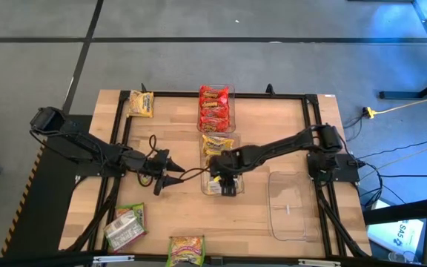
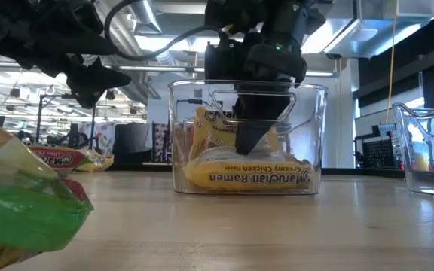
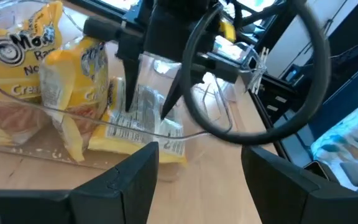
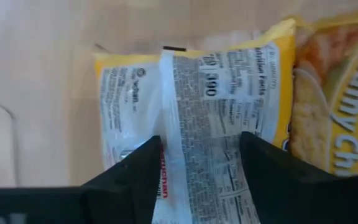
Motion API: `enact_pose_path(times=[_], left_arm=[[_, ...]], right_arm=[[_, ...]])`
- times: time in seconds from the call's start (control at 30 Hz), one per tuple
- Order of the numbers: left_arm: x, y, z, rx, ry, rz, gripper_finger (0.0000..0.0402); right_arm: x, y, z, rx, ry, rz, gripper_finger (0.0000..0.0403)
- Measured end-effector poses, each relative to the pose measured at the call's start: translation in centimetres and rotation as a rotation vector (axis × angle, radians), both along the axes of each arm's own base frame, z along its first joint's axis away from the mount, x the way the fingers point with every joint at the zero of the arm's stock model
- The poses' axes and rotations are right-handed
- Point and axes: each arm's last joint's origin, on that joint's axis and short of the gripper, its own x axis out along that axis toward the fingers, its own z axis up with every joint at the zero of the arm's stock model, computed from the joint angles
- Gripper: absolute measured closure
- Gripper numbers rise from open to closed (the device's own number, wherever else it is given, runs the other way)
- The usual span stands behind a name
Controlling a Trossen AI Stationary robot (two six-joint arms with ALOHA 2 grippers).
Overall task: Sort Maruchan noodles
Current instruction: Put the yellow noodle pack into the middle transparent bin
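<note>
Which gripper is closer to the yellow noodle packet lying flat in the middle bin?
Right. The right gripper is down in the bin directly over the yellow packet; the left gripper hovers outside the bin beside it.

Your right pincer (image 1: pixel 226 185) points straight down with its arm stretched in across the worktop (image 1: pixel 176 222), fingers (image 4: pixel 129 174) spread apart (nothing clamped between them). Your left pincer (image 1: pixel 170 169) hangs well to its side, level and aimed toward it, fingers (image 3: pixel 126 183) parted and empty, arm bent at the elbow.
</note>
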Motion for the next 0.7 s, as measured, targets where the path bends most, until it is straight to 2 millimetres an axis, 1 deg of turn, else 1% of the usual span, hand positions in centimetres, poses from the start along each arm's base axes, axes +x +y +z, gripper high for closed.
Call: enact_pose_path(times=[0.17,0.23,0.3,0.5,0.53,0.63,0.7], left_arm=[[0.00,0.01,0.00,0.006,-0.001,0.001,0.0179],[0.00,0.02,0.01,0.007,-0.002,0.003,0.0179],[0.01,0.05,0.00,0.010,-0.002,0.013,0.0179],[0.01,0.09,0.01,0.032,-0.005,0.023,0.0179],[0.02,0.09,0.02,0.036,-0.007,0.022,0.0179],[0.05,0.11,0.18,0.036,-0.024,0.033,0.0179],[0.05,0.13,0.19,0.037,-0.025,0.038,0.0179]], right_arm=[[0.05,0.01,-0.36,0.004,0.002,0.006,0.0229],[0.06,0.00,-0.38,0.005,0.002,0.010,0.0245],[0.07,0.01,-0.41,0.007,0.002,0.015,0.0271],[0.06,0.04,-0.47,0.006,0.001,0.028,0.0385],[0.06,0.06,-0.47,0.008,0.000,0.044,0.0393],[0.08,0.07,-0.48,0.007,-0.003,0.053,0.0391],[0.08,0.07,-0.50,0.004,-0.003,0.061,0.0397]])
